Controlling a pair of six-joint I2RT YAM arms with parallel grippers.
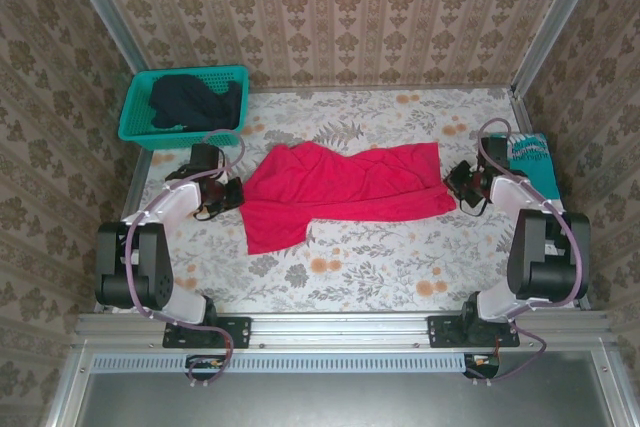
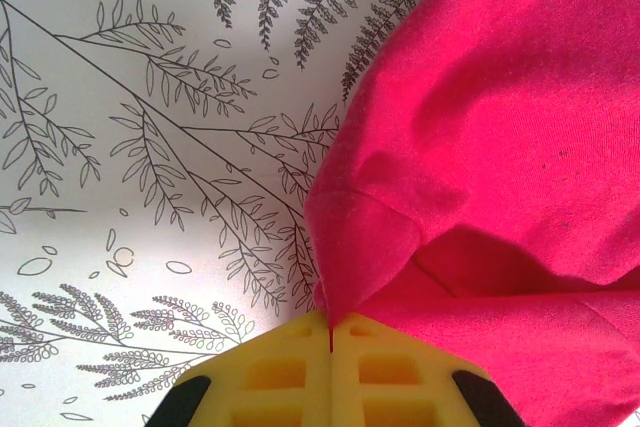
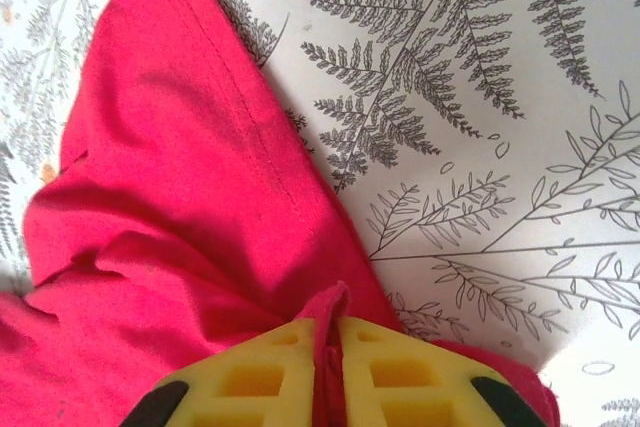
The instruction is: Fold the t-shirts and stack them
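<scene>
A bright red-pink t-shirt (image 1: 340, 187) lies spread across the middle of the table. My left gripper (image 1: 232, 194) sits at its left edge. In the left wrist view the yellow jaws are shut on a pinch of the red-pink t-shirt (image 2: 480, 147) at the left gripper (image 2: 329, 325). My right gripper (image 1: 458, 185) is at the shirt's right edge. There the right gripper (image 3: 331, 332) has its yellow jaws slightly open around a fold of the red-pink t-shirt (image 3: 180, 217). A dark navy-black t-shirt (image 1: 196, 100) lies bunched in the basket. A teal t-shirt (image 1: 534, 159) with white print lies folded at the right edge.
The teal plastic basket (image 1: 135, 119) stands at the back left corner. The table carries a floral cloth (image 1: 380, 257), with bare room in front of the shirt. Patterned walls close in the back and both sides.
</scene>
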